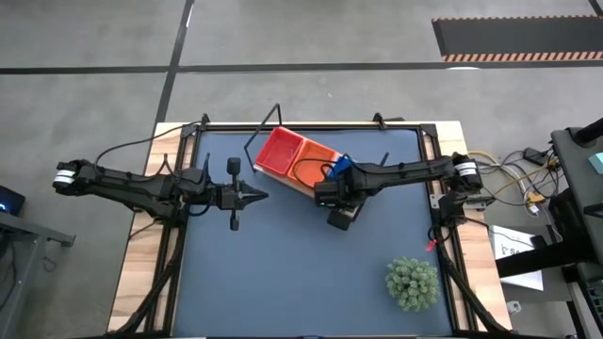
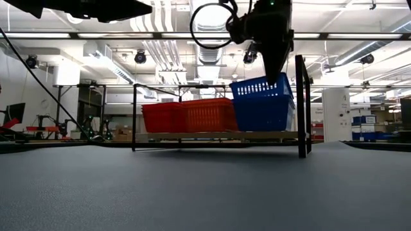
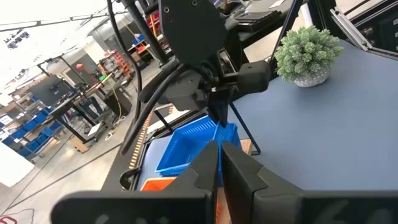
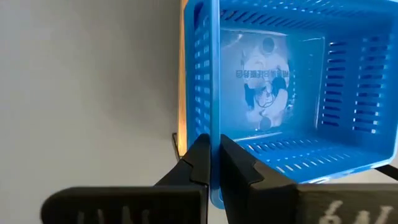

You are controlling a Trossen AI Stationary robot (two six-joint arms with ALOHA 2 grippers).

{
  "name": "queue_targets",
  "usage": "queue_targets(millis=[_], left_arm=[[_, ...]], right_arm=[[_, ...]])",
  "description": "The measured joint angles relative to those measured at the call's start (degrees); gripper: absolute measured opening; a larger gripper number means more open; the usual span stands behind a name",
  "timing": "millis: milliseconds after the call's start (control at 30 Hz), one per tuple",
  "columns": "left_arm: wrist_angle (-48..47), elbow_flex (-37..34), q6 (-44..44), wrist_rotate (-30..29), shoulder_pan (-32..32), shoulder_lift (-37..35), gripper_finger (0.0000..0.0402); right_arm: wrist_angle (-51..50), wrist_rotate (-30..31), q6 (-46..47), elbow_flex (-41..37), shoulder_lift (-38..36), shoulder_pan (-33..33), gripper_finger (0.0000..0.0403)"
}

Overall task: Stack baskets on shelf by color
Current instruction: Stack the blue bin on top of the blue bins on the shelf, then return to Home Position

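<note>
From above, the right gripper (image 1: 336,179) is over the shelf (image 1: 300,179), with the red basket (image 1: 277,151) and orange basket (image 1: 311,164) beside it; the left gripper (image 1: 260,196) hangs over the bare tabletop (image 1: 283,273), fingers together. At table height, the blue basket (image 2: 260,102) sits tilted on the shelf's end under the right gripper. The left wrist view shows the plant (image 3: 306,53) beyond. The right wrist view shows the fingers (image 4: 200,163) clamped on the blue basket's wall
</note>
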Motion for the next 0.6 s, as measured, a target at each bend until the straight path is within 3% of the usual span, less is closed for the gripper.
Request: queue_targets(millis=[167, 500, 600], left_arm=[[0.03, -0.07, 0.00, 0.00, 0.00, 0.01, 0.0001], [0.03, -0.11, -0.02, 0.00, 0.00, 0.00, 0.0001], [0.02, -0.11, -0.15, 0.90, -0.10, 0.01, 0.0001]], right_arm=[[0.26, -0.02, 0.41, -0.05, 0.41, -0.17, 0.0022], [-3.03, -0.38, 0.06, 2.63, 0.23, 0.09, 0.0102], [0.38, 4.94, -0.35, 2.33, -1.68, 2.80, 0.0113]])
